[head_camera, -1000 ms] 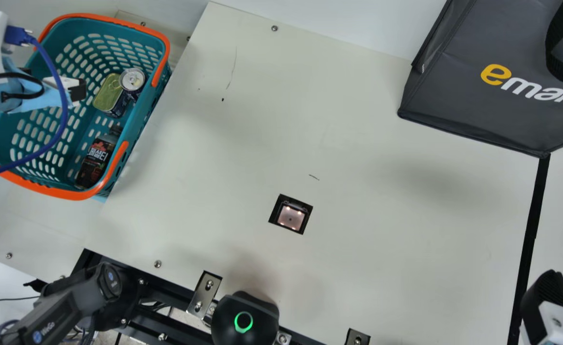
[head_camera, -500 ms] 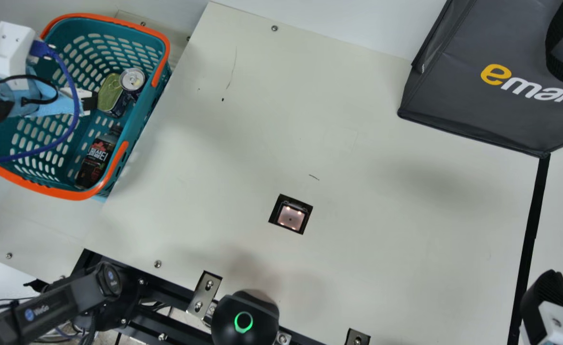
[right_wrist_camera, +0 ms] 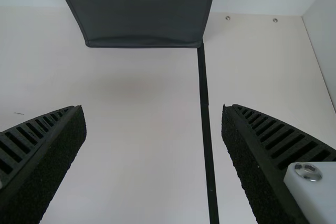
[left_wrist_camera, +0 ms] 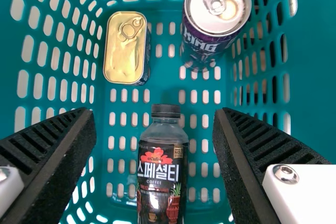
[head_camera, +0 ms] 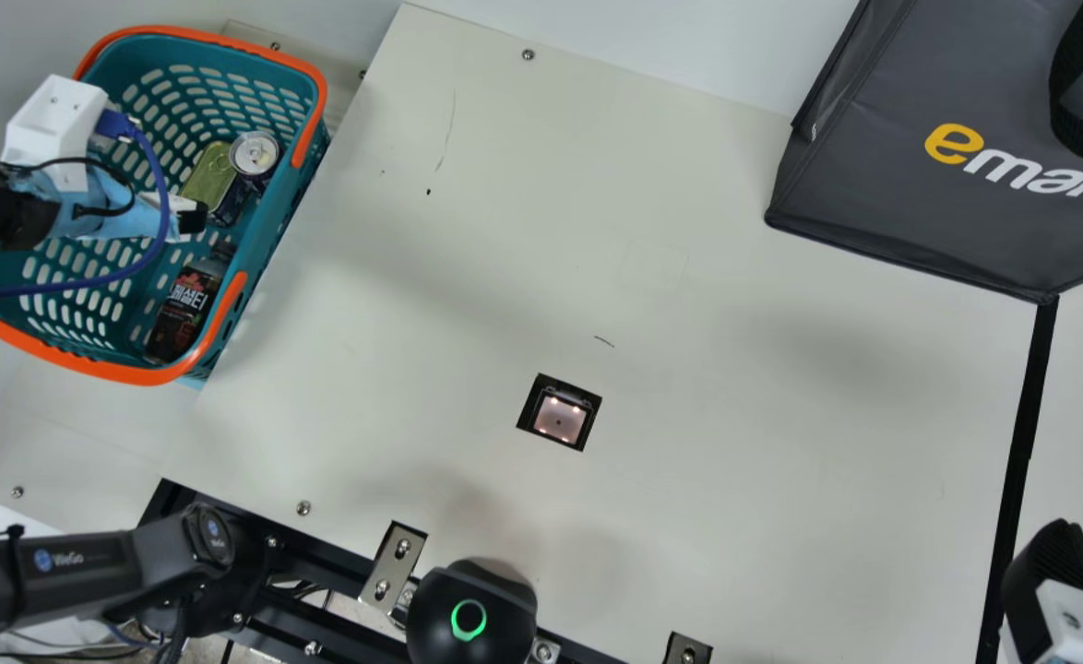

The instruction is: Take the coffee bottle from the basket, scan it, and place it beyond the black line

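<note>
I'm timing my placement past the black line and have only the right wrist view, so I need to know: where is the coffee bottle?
Observer: The main view shows the coffee bottle inside the basket, at that view's left.
Operator: Is the left gripper already holding it, or should I expect a wait?
Observer: It isn't held; in the left wrist view the left gripper has its fingers wide apart over the basket, with the bottle beneath, so I'd expect a wait.

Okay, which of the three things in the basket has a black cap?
The coffee bottle; the flat can and the tall can have metal lids with pull tabs instead.
</note>
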Motion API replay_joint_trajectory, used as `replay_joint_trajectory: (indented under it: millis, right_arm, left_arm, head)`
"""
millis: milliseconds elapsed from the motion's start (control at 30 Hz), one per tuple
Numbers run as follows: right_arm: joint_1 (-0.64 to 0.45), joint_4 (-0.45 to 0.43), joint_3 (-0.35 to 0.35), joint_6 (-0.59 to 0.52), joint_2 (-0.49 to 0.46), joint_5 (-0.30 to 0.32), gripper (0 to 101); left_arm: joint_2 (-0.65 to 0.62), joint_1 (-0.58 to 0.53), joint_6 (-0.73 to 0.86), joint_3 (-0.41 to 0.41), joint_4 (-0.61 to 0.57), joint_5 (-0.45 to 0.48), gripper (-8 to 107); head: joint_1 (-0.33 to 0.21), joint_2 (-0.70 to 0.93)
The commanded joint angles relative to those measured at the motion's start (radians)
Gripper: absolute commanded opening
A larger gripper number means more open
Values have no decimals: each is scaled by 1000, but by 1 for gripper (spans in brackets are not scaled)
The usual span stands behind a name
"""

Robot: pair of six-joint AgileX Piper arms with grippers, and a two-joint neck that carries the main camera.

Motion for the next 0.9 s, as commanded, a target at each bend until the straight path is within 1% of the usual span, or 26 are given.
replay_joint_trajectory:
  millis: [0, 533, 867]
  right_arm:
    - [0, 0, 0, 0, 0, 0, 91]
    - [0, 0, 0, 0, 0, 0, 91]
    - [0, 0, 0, 0, 0, 0, 91]
  left_arm:
    - [16, -3, 14, 8, -7, -19, 90]
    - [159, -56, 134, 63, -108, -196, 90]
    - [260, -65, 285, 74, -242, -282, 90]
  head:
    - [-26, 2]
    - [-26, 2]
    - [-26, 2]
